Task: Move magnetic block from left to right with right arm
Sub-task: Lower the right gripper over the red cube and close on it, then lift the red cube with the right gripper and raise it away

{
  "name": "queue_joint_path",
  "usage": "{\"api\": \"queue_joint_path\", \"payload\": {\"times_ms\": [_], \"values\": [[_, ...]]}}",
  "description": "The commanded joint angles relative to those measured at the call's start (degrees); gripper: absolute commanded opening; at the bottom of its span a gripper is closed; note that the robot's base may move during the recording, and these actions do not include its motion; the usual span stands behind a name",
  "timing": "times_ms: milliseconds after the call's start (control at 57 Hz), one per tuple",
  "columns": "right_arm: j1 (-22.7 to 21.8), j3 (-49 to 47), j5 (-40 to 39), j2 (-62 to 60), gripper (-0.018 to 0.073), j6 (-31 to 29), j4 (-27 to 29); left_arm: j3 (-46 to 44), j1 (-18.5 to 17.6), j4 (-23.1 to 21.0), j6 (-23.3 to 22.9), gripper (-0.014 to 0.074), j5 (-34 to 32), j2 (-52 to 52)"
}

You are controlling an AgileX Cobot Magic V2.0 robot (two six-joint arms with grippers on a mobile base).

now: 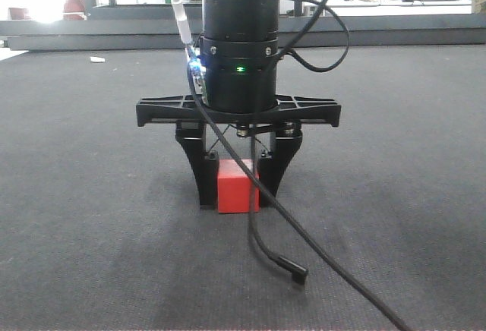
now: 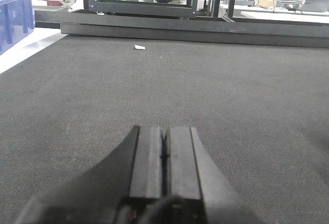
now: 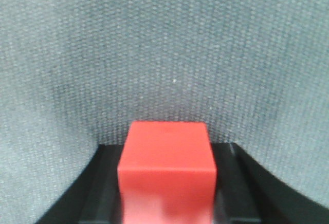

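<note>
The magnetic block (image 1: 237, 190) is a small bright-red cube sitting on the dark grey carpet in the middle of the front view. My right gripper (image 1: 237, 202) points straight down over it, one black finger pressed against each side of the cube. In the right wrist view the magnetic block (image 3: 167, 165) fills the gap between the two fingers of the right gripper (image 3: 167, 148), with its lower part blurred. My left gripper (image 2: 165, 129) points sideways well above bare carpet, its pads together and holding nothing.
A loose black cable (image 1: 292, 269) hangs from the right arm and trails across the carpet in front of the block. A white scrap (image 2: 139, 47) lies far back on the carpet. A blue bin (image 2: 15, 18) stands at the far left, and a dark raised ledge (image 2: 205, 29) runs along the back.
</note>
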Motion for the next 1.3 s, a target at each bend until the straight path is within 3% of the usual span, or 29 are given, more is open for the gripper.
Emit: {"api": "queue_joint_path", "payload": {"times_ms": [0, 210, 386, 666, 842, 1140, 1280], "values": [[0.2, -2.0, 0.2, -3.5, 0.0255, 0.1, -0.5, 0.5, -0.3, -0.1, -0.4, -0.0126, -4.7, -0.7], [0.1, -2.0, 0.5, -6.1, 0.0246, -2.8, -0.4, 0.5, -0.3, -0.1, -0.4, -0.0126, -4.7, -0.7], [-1.8, -0.1, 0.1, -10.8, 0.0246, -11.2, -0.4, 0.5, -0.3, -0.1, -0.4, -0.0126, -4.7, -0.7], [-7.9, 14.5, -8.8, -22.9, 0.0246, -22.2, -0.4, 0.5, -0.3, -0.1, -0.4, -0.0126, -4.7, -0.7], [-15.0, 26.8, -18.4, -33.0, 0.0246, -28.8, 1.7, 0.5, -0.3, -0.1, -0.4, -0.0126, -4.7, -0.7], [-31.2, 45.1, -31.1, -48.7, 0.0246, -40.3, 6.1, 0.5, -0.3, -0.1, -0.4, -0.0126, -4.7, -0.7], [-36.7, 51.2, -38.4, -55.2, 0.0246, -42.7, 6.6, 0.5, -0.3, -0.1, -0.4, -0.0126, -4.7, -0.7]]}}
